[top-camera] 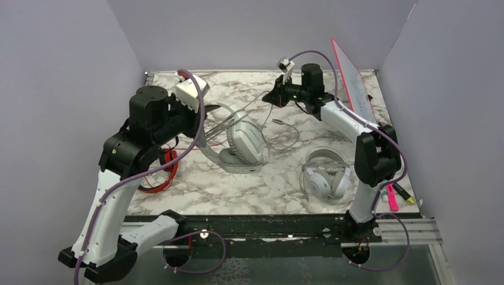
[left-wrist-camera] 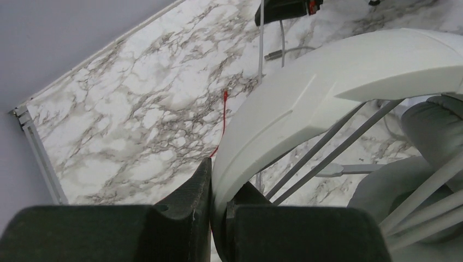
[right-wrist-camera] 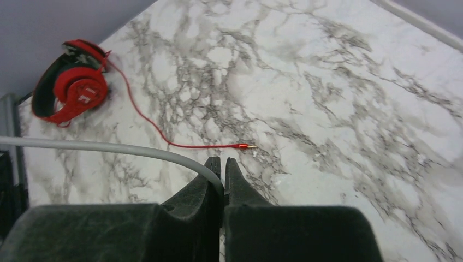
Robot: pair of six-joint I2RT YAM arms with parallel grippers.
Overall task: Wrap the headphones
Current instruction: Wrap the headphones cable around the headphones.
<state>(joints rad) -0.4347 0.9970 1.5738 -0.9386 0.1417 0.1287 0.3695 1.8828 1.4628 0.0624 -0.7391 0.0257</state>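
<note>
The light grey headset (top-camera: 241, 145) is held up above the counter (right-wrist-camera: 338, 82), its headband clamped in the left jaws and its thin cable (right-wrist-camera: 109, 147) pinched in the right jaws. Wrapping seems well under way. The red headset (right-wrist-camera: 71, 93) is left at the edge, its cord (right-wrist-camera: 164, 139) unwound.

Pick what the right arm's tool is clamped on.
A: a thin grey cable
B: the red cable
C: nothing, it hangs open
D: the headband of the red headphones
A: in the right wrist view the right tool is shut on the thin grey cable, which runs between its fingers, while the red cable lies loose beyond it.
</note>
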